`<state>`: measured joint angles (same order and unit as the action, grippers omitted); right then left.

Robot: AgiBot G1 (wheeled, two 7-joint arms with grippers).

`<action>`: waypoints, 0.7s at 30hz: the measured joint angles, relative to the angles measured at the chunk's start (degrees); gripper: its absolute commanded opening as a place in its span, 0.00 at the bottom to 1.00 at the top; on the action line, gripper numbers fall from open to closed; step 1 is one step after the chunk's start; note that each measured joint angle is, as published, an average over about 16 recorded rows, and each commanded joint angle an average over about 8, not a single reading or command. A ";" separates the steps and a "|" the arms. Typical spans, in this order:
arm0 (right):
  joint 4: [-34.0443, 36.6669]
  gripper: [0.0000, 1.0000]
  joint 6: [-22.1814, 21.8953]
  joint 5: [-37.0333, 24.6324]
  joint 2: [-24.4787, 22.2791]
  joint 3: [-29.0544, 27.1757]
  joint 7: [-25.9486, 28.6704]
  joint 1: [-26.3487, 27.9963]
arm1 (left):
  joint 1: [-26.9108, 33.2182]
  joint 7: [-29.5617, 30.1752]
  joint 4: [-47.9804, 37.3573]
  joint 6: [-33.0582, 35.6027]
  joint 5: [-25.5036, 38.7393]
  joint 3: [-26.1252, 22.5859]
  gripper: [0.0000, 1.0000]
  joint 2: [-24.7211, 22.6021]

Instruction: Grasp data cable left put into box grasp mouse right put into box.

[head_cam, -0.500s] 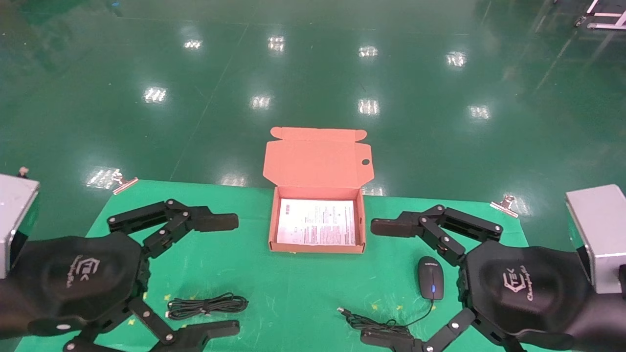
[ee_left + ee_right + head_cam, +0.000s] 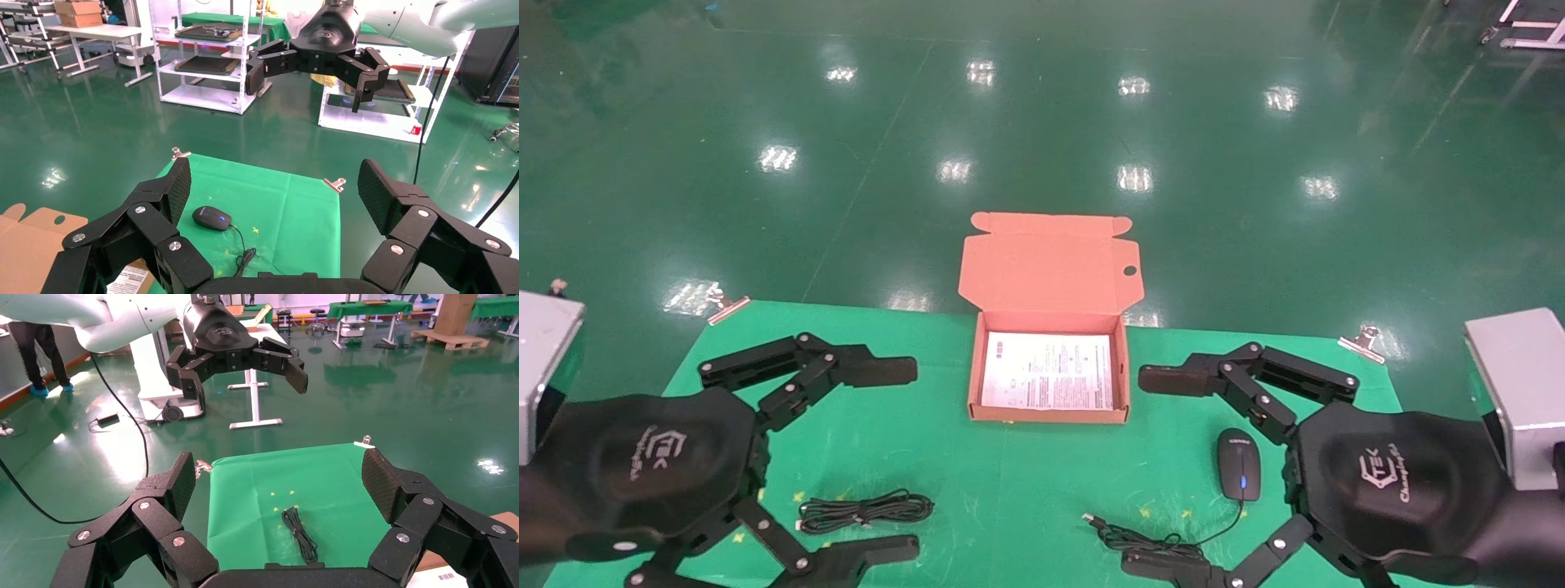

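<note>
The salmon-orange box (image 2: 1126,374) stands open at the table's far middle, lid flap up, a white printed sheet on its bottom. The coiled black data cable (image 2: 865,511) lies near the front left; it also shows in the right wrist view (image 2: 299,534). The black mouse (image 2: 1238,474) with blue-lit wheel lies at the right, its cord trailing toward the front; it shows in the left wrist view (image 2: 212,217). My left gripper (image 2: 893,460) hovers open around the cable's area. My right gripper (image 2: 1158,472) hovers open beside the mouse. Both are empty.
A green cloth (image 2: 1009,490) covers the table, held by metal clips (image 2: 727,306) at the far corners. The grey housings of my own wrists show at the left edge (image 2: 543,359) and the right edge (image 2: 1512,384). Shiny green floor lies beyond the table.
</note>
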<state>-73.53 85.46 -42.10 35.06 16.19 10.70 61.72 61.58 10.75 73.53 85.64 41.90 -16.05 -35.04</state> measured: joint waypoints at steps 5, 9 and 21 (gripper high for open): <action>0.00 1.00 0.08 -0.28 -0.01 0.05 -0.29 0.08 | 0.08 -0.12 -0.08 0.00 0.48 -0.16 1.00 0.04; -0.30 1.00 0.43 -1.77 -0.19 0.44 -0.98 0.64 | 0.79 -0.17 -0.09 0.01 2.35 -0.87 1.00 0.07; -2.59 1.00 3.40 -20.07 0.26 8.43 -5.66 9.83 | 8.13 0.23 0.97 -0.69 19.86 -7.60 1.00 -2.13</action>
<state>-76.13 88.86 -62.16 35.31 24.62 5.04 71.55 69.71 10.98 74.50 84.95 61.76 -23.65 -37.17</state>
